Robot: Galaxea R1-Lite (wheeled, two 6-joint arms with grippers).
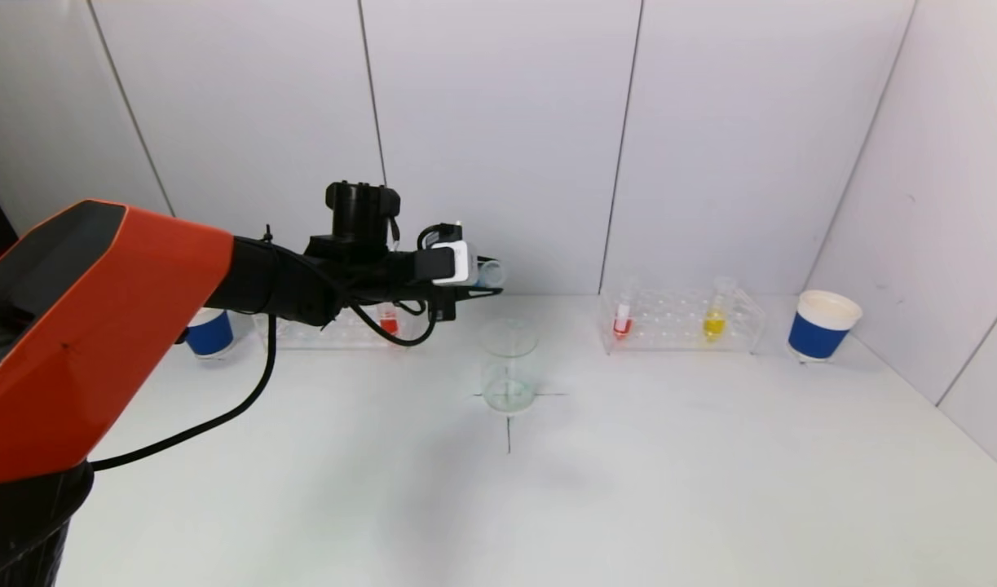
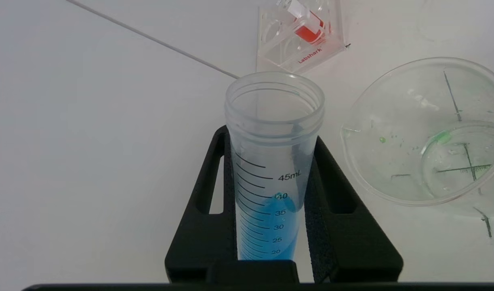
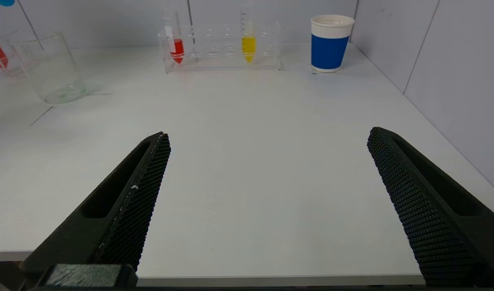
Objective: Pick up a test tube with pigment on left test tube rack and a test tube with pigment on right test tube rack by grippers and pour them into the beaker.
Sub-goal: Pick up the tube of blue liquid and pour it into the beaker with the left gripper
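Starting at the far left, we see a blue paper cup (image 1: pixel 209 333) half hidden behind our left arm, and next to it the left test tube rack (image 1: pixel 335 330) with a red-pigment tube (image 1: pixel 389 320) standing in it. Our left gripper (image 2: pixel 273 190) is up in the air, just left of the beaker and above it, clamped on a graduated tube of blue pigment (image 2: pixel 271 173); the tube lies nearly level, open mouth toward the beaker, blue liquid pooled low by the fingers (image 2: pixel 335 202). The head view only catches the tube's mouth poking past the wrist; the left wrist view gives us the markings and the liquid. The glass beaker (image 1: pixel 509 364) stands on a cross drawn on the white table (image 1: pixel 628 489), with green specks inside that only the wrist view reveals. Moving right, the right test tube rack (image 1: pixel 681 320) holds a red tube (image 1: pixel 622 318) and a yellow tube (image 1: pixel 715 316), then another blue paper cup (image 1: pixel 822 325). Our right gripper (image 3: pixel 267 194) is out of the head view; its own camera shows the jaws spread wide, holding nothing, up in the air over the table's near edge.
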